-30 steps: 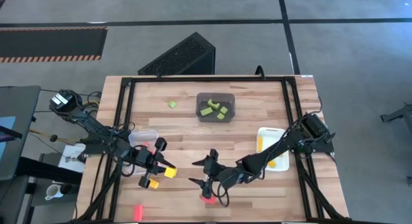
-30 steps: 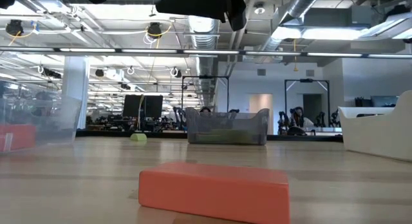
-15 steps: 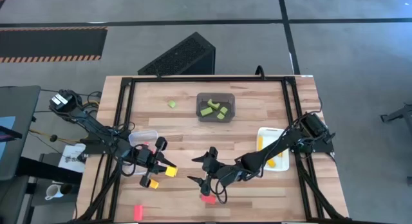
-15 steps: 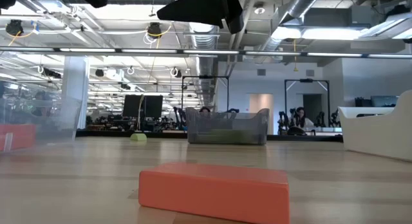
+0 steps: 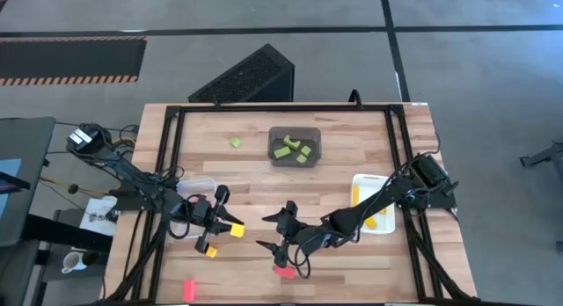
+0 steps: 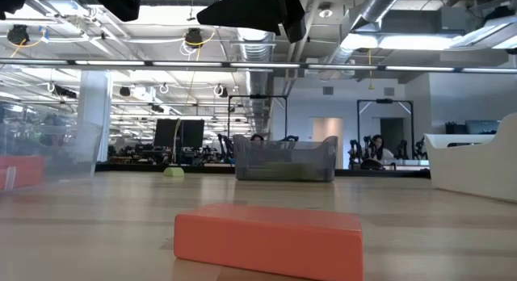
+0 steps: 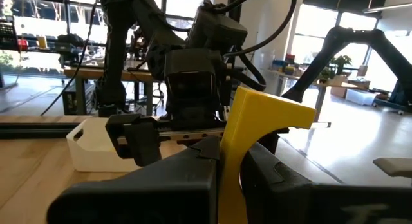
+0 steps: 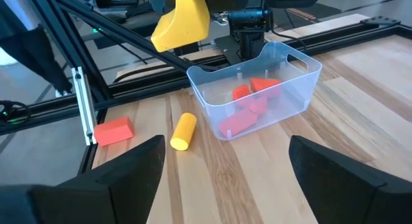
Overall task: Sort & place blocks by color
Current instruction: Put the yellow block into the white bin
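Observation:
My left gripper (image 5: pixel 226 226) hovers over the table's near left part, shut on a yellow block (image 7: pixel 261 124) that also shows in the right wrist view (image 8: pixel 183 21). My right gripper (image 5: pixel 275 230) stands open above the near middle, facing the left one, with nothing between its fingers. A red block (image 5: pixel 283 272) lies flat on the table just below it, large in the low view (image 6: pixel 266 236). A yellow cylinder (image 8: pixel 183 130) and another red block (image 8: pixel 114 130) lie on the table at the near left. A green block (image 5: pixel 235 142) lies at the far side. My left gripper pinches the yellow block's lower part (image 7: pixel 230 179) between its two fingers. The fingers lie about level and point toward the table's right side. The block sticks out past the fingertips and is lifted clear of the table.
A clear bin (image 8: pixel 257 95) with red blocks stands at the left, behind my left gripper. A dark grey bin (image 5: pixel 295 146) with green blocks stands at the far middle. A white bin (image 5: pixel 373 214) with yellow blocks sits at the right. Black frame rails run along the table's edges.

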